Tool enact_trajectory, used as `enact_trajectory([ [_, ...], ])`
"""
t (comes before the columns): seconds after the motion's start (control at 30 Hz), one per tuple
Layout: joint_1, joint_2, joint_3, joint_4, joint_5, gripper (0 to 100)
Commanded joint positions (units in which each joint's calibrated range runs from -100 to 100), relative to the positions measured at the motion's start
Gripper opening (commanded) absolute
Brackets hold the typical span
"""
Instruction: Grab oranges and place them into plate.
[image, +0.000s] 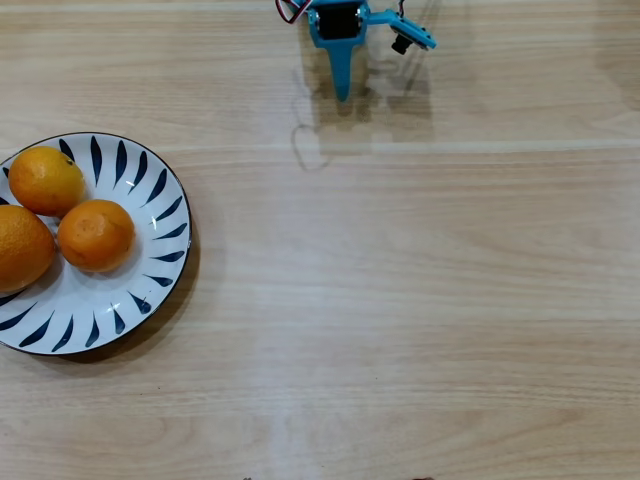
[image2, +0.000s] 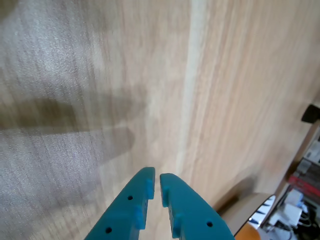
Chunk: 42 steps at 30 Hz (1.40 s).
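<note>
Three oranges (image: 70, 215) on the plate (image: 150, 290), well apart from the empty tool (image2: 155, 182), fingers nearly together.

Your wrist view looks down on the desk (image2: 100, 75), a pale wood-grain surface with a lighter band running top to bottom just right of centre. The blue gripper (image2: 155, 183) enters from the bottom edge; its jaws stand nearly together, a narrow slit between the tips, nothing held between them. Soft, blurred shadows fall across the left half of the desk. At the bottom right corner you see a sliver of the plate (image2: 260, 216), white with dark blue strokes, and an orange (image2: 246, 233) edge beside it. Beyond the desk's right edge lies blurred clutter you cannot identify.
</note>
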Motion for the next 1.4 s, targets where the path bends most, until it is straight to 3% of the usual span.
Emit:
enact_trajectory([
  [0.0,0.1,-0.8,-0.5,-0.1,0.3,2],
  [1.37,-0.3,-0.4,0.0,-0.4,0.6,2],
])
